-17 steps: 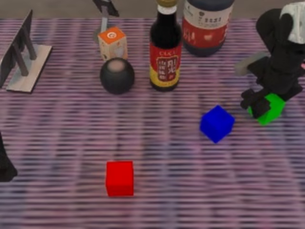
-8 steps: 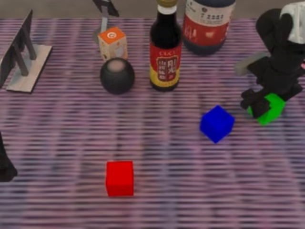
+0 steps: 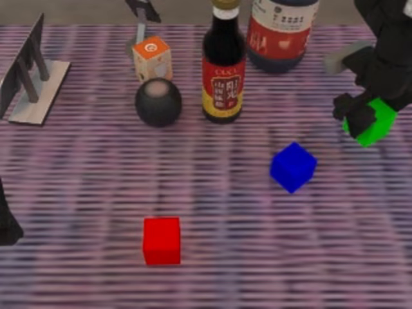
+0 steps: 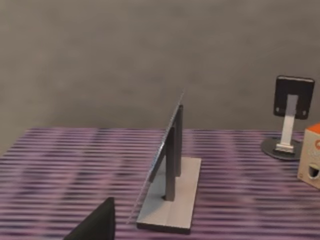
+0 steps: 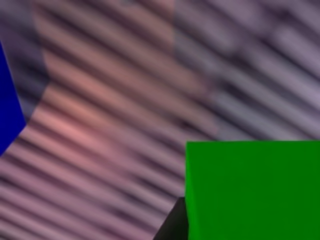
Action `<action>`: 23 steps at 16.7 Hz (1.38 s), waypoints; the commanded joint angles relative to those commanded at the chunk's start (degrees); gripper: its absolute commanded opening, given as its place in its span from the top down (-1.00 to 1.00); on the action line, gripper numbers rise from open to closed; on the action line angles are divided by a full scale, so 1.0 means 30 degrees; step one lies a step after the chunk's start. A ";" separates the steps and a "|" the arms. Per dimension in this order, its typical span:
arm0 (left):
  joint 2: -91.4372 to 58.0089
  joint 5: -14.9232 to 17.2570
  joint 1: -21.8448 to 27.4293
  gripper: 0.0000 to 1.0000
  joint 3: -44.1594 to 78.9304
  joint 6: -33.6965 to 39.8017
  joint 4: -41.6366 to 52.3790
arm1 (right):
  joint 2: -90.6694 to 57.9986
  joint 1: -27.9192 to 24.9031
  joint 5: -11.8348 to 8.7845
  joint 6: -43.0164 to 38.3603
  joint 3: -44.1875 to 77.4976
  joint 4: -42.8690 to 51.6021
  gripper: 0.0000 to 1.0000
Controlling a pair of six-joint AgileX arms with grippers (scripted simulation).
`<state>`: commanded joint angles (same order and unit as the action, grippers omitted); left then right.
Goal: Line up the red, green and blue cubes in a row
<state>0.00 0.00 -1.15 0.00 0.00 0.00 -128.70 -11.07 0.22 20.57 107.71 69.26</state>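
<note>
- The right gripper (image 3: 360,116) is clenching the green cube (image 3: 374,122) at the right edge of the top view, upper half; in the wrist view that cube (image 5: 252,190) is filling the lower right corner
- The blue cube (image 3: 293,167) is sitting right of centre, near the green one but apart from it
- The red cube (image 3: 161,240) is lying lower left of centre, well apart from both
- The left arm (image 3: 8,222) is idling at the left edge; I cannot tell its gripper's state
</note>
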 joint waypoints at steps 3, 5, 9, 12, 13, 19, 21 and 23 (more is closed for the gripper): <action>0.0000 0.0000 0.0000 -1.00 0.0000 0.0000 0.0000 | 0.0168 -0.0018 0.0003 0.0004 0.0254 0.0292 1.00; 0.0000 0.0000 0.0000 -1.00 0.0000 0.0000 0.0000 | 0.0101 0.0080 -0.0001 -0.0028 0.0213 0.0242 1.00; 0.0000 0.0000 0.0000 -1.00 0.0000 0.0000 0.0000 | 0.0240 -0.0754 -0.0001 -0.1307 0.0056 0.0252 1.00; 0.0000 0.0000 0.0000 -1.00 0.0000 0.0000 0.0000 | 0.0633 -0.2424 -0.0001 -0.4275 -0.0400 0.0228 1.00; 0.0000 0.0000 0.0000 -1.00 0.0000 0.0000 0.0000 | 0.0826 -0.3109 -0.0004 -0.5555 -0.0641 0.0208 1.00; 0.0000 0.0000 0.0000 -1.00 0.0000 0.0000 0.0000 | 0.2262 -0.7898 -0.0082 -1.5146 -0.2627 0.0075 1.00; 0.0000 0.0000 0.0000 -1.00 0.0000 0.0000 0.0000 | 0.2799 -0.9475 -0.0099 -1.8259 -0.3284 -0.0017 1.00; 0.0000 0.0000 0.0000 -1.00 0.0000 0.0000 0.0000 | 0.3385 -1.0846 -0.0091 -2.0751 -0.3884 -0.0179 1.00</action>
<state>0.00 0.00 -1.15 0.00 0.00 0.00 -118.55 -43.61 -0.05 -41.69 96.06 68.72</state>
